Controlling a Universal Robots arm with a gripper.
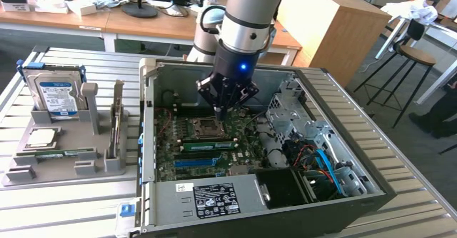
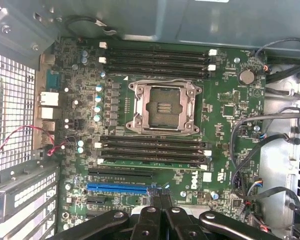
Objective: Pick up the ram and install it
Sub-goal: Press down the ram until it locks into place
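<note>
My gripper hangs inside the open computer case, over the motherboard beside the bare CPU socket. Its fingers are pressed together with nothing between them. A long green ram stick sits in a memory slot just in front of the socket; in the wrist view this ram stick fills the slot nearest the blue slot. Another thin green stick with a pale label lies flat in the grey holder outside the case.
The grey holder also carries a hard drive, a CPU chip and a card standing on edge. Cables and a drive cage crowd the case at the exterior view's right. A stool stands beyond the slatted table.
</note>
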